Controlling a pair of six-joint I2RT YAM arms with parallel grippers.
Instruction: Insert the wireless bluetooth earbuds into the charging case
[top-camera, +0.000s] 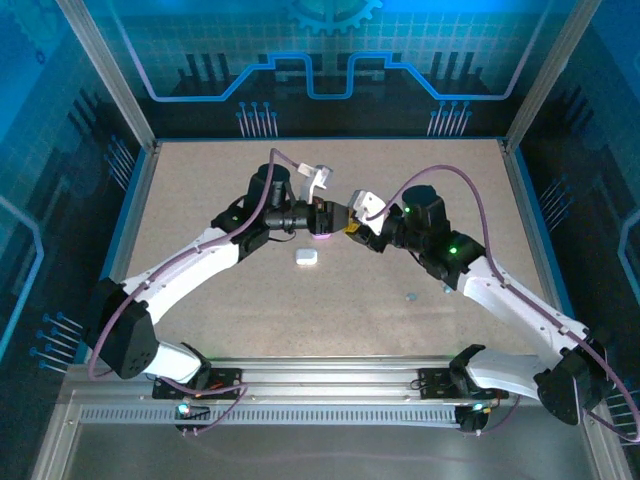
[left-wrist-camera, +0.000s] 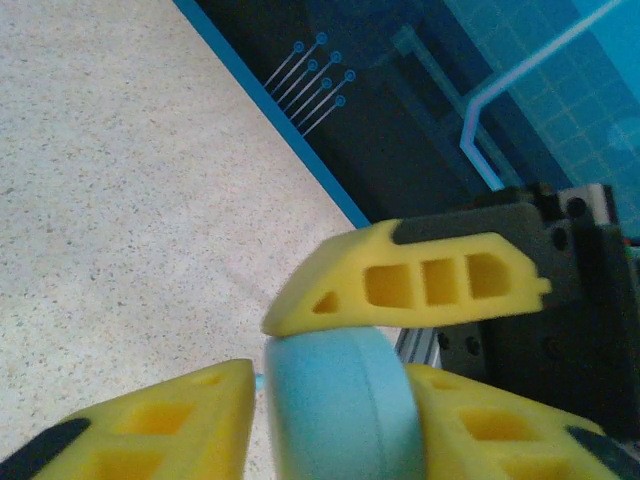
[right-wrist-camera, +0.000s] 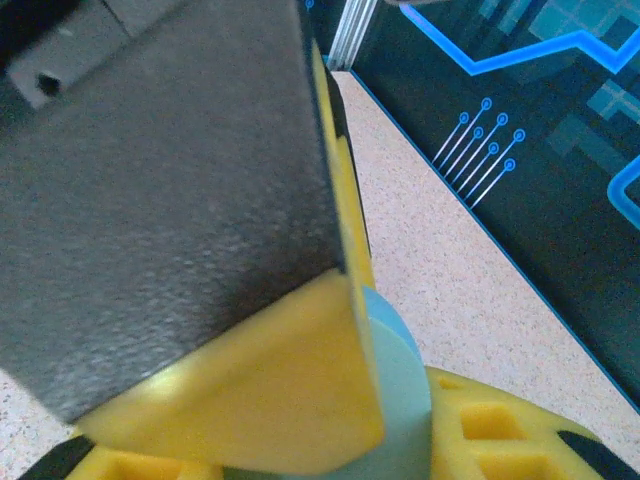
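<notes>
A light blue, pebble-shaped charging case hangs in the air between both grippers over the middle of the table. In the left wrist view my left gripper has a yellow finger against each flat side of it. A finger of the right gripper presses on its upper rim. My right gripper is shut on the same case, which is largely hidden behind the left gripper's finger. From above, the left gripper and right gripper meet tip to tip. A tiny bluish earbud lies on the table.
A white case lies on the table just in front of the grippers. Something pink shows partly under the left gripper. A blue rim and metal posts bound the beige table.
</notes>
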